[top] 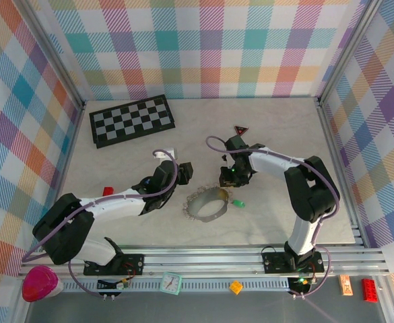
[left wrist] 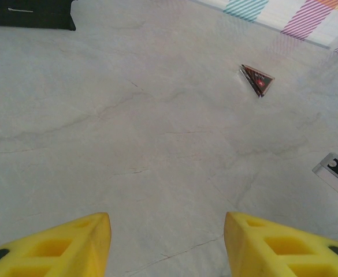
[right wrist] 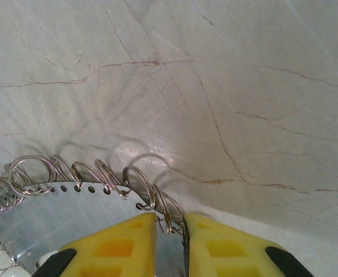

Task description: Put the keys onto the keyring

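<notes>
While the right gripper clamps the keyring rim, likely steadying it, the left gripper hovers, jaws apart.

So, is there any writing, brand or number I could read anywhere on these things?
None can be read.
The dark triangle bears a red mark, too blurred to make out.
The small clock has a face too small to read.
</notes>
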Controlling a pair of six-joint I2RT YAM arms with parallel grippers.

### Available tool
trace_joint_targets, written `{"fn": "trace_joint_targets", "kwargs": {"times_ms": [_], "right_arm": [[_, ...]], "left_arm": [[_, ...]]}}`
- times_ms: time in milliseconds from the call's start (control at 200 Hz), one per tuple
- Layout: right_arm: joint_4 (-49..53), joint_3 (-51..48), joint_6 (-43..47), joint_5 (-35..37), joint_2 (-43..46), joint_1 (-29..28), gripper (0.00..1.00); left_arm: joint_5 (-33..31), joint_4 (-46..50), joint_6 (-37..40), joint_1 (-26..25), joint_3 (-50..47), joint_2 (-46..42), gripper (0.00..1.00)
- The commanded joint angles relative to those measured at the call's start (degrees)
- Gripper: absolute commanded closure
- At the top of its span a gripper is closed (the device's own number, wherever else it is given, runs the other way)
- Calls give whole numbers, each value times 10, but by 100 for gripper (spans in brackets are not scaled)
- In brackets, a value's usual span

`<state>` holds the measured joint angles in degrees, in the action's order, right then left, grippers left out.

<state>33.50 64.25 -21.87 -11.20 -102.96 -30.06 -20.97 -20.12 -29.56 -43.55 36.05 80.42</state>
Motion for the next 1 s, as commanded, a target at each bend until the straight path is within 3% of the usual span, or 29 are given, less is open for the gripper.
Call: {"fn": "trace_joint_targets", "kwargs": {"times_ms": [0, 225, 995], "right_arm": [[6, 11, -5, -7, 7, 2, 79], [-12, -4, -20, -10, 54, 2, 78], [6, -3, -41, -20, -2, 1, 80]], "left_arm": [[-17, -19, -11, -5, 1, -8, 46], [-21, -19, -11, -7, -3, -14, 46], [-39, -17, -10, -17, -15, -33, 46]]}}
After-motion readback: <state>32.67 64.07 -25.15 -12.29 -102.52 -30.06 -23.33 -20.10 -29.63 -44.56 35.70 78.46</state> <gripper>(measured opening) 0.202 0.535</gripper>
